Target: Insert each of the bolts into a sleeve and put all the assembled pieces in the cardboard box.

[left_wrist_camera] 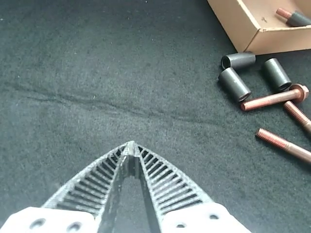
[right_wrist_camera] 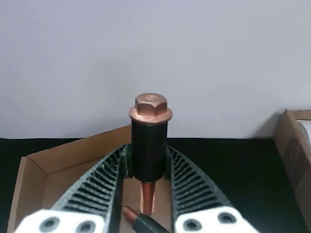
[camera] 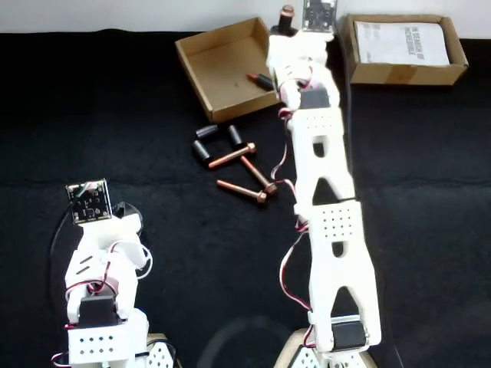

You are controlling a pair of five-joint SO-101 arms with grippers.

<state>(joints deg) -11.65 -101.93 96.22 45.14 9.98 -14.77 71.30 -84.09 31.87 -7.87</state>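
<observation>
My right gripper [right_wrist_camera: 148,156] is shut on a black sleeve with a copper bolt through it [right_wrist_camera: 149,138]. It holds this piece upright over the far edge of the open cardboard box [camera: 222,67], where it also shows from above [camera: 285,18]. One assembled piece [camera: 261,80] lies inside the box [right_wrist_camera: 53,162]. Three loose sleeves [camera: 205,132] [camera: 201,152] [camera: 235,136] and three copper bolts [camera: 232,158] [camera: 259,175] [camera: 240,190] lie on the black cloth in front of the box. My left gripper [left_wrist_camera: 130,144] is shut with nothing in it, low over bare cloth, well short of the sleeves [left_wrist_camera: 234,83] and bolts [left_wrist_camera: 272,98].
A second cardboard box [camera: 403,50] holding a printed sheet stands at the back right, close to the right arm [camera: 330,192]. A grey wall rises behind the table. Black cloth [camera: 130,115] stretches to the left of the parts.
</observation>
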